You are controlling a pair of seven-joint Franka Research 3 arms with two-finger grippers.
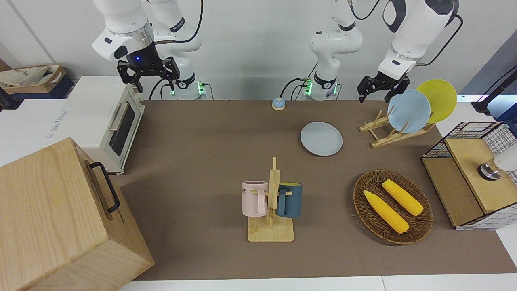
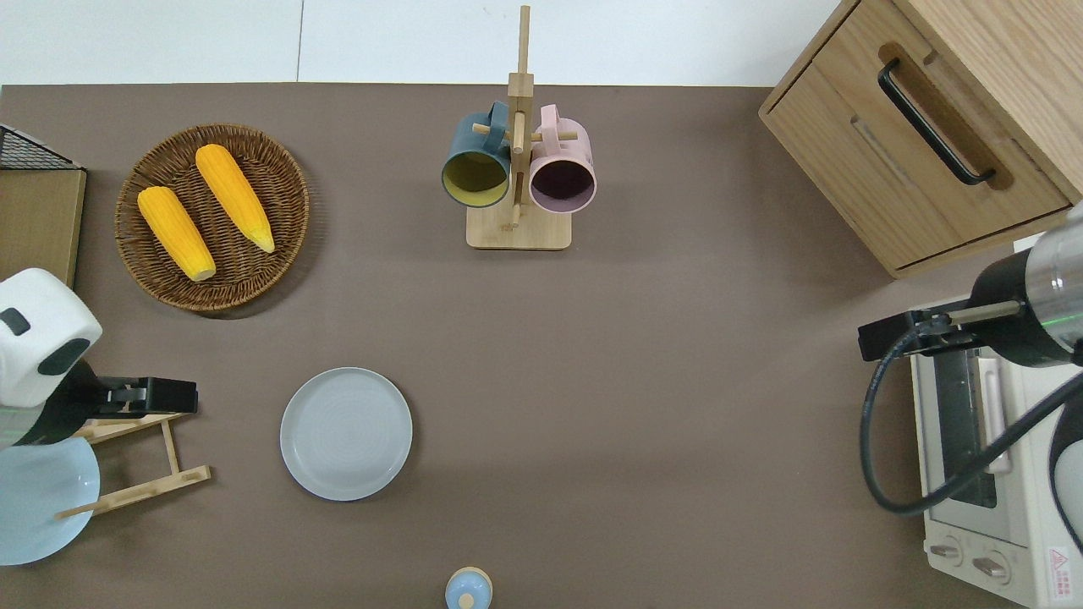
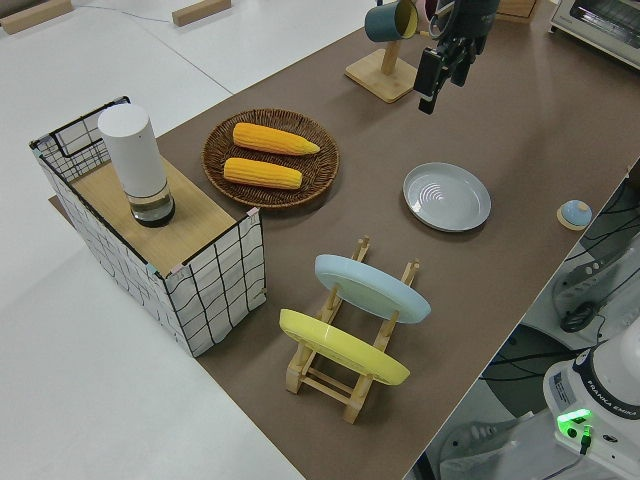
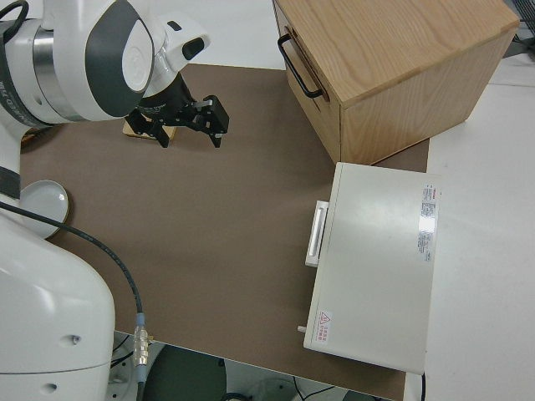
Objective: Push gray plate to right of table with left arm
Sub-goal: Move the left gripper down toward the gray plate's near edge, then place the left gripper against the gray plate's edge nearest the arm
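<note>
The gray plate [image 1: 321, 139] lies flat on the brown table [image 1: 202, 133], and also shows in the overhead view [image 2: 346, 433] and the left side view [image 3: 447, 196]. My left gripper [image 1: 374, 95] is open and empty, up in the air. In the overhead view [image 2: 173, 395] it is over the end of the wooden plate rack [image 2: 144, 457], toward the left arm's end of the table from the gray plate and apart from it. It also shows in the left side view [image 3: 440, 78]. My right gripper [image 1: 148, 76], with the blue light, is parked and open.
The rack holds a light-blue plate [image 1: 408, 111] and a yellow plate [image 1: 439, 99]. A wicker basket [image 2: 288, 211] with two corn cobs, a mug stand [image 2: 518, 169], a small blue bell [image 2: 468, 589], a wooden cabinet [image 2: 931, 127], a toaster oven [image 1: 109, 121] and a wire shelf [image 1: 468, 169] stand around.
</note>
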